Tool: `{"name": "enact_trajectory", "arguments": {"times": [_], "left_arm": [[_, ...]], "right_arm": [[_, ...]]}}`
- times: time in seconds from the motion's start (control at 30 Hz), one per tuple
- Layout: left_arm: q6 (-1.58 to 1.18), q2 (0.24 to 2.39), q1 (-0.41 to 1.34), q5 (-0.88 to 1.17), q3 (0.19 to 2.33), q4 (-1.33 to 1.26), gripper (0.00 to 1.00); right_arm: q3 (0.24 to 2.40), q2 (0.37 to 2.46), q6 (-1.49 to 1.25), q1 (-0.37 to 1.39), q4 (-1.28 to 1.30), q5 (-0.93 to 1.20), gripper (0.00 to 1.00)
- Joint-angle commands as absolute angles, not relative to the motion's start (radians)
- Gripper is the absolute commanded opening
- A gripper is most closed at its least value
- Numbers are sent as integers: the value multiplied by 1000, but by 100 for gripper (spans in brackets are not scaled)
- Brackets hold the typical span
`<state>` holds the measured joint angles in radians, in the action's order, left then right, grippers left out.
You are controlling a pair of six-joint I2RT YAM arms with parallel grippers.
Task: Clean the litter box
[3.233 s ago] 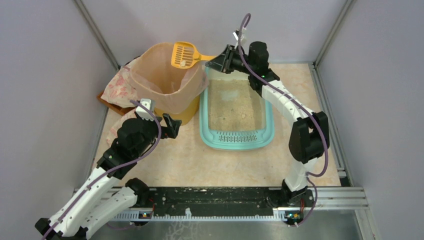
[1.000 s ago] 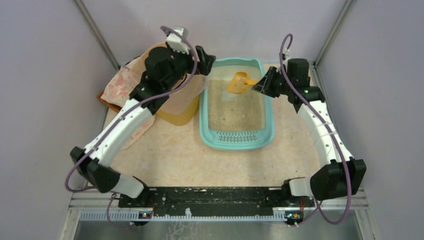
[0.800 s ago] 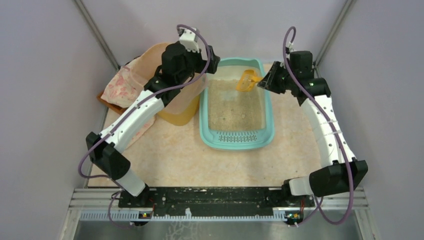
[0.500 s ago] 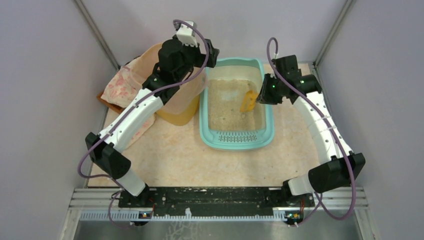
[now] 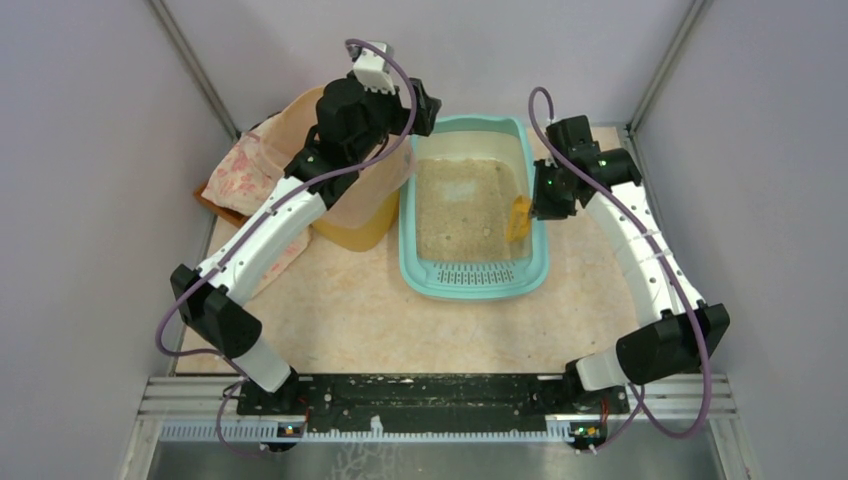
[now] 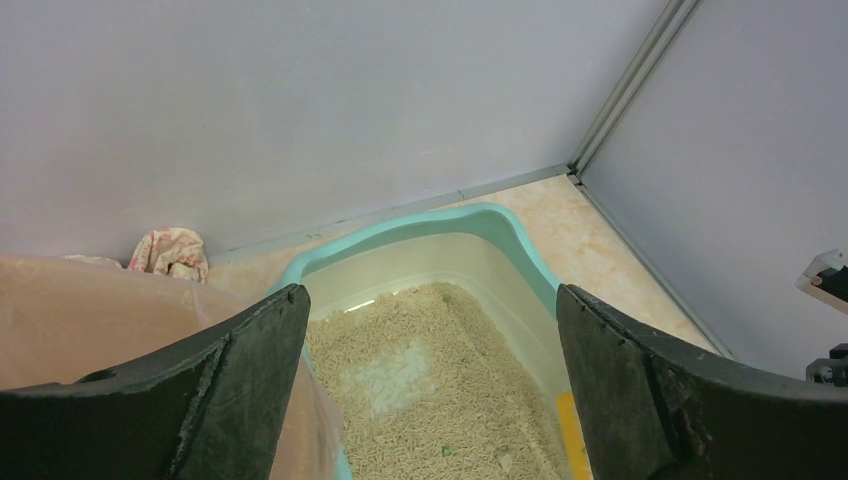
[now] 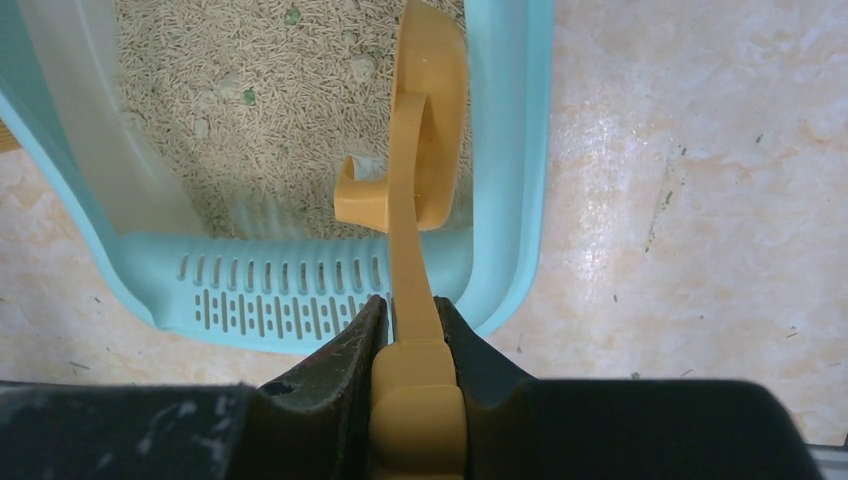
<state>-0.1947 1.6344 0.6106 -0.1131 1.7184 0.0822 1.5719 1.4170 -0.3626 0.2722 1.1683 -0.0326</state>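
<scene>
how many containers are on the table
2: the teal litter box in the middle of the table, and the bag-lined yellow bin right beside it on the left. The cloth past the bin could hide something.

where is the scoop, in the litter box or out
In. The scoop has its head inside the litter box by its wall, handle gripped by the right pincer.

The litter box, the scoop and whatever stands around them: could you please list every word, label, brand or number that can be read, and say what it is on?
No readable text in any view.
Litter box: plain, no print visible.
Scoop: plain, no print visible.
Yellow bin: no label visible.
Cloth: a flowery pattern only, no letters.
Black bar between the arm bases: tiny marks, too small to read.
</scene>
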Motion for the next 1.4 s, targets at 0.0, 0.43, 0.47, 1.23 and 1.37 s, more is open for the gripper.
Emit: {"name": "enact_trajectory", "arguments": {"times": [0.0, 0.43, 0.47, 1.23, 1.37], "left_arm": [[-216, 1606, 608, -87, 1707, 57, 98], [-200, 1581, 606, -78, 1675, 52, 98], [-193, 1577, 607, -81, 1671, 52, 98], [-118, 1560, 603, -107, 1641, 55, 99], [-116, 1561, 602, -113, 1640, 55, 99]], "right_arm": [[1550, 1402, -356, 274, 1125, -45, 0], [1473, 1459, -381, 281, 968, 16, 0], [1471, 1466, -387, 281, 952, 35, 0], [1400, 1629, -409, 281, 731, 285, 0], [1387, 1650, -422, 279, 665, 367, 0]]}}
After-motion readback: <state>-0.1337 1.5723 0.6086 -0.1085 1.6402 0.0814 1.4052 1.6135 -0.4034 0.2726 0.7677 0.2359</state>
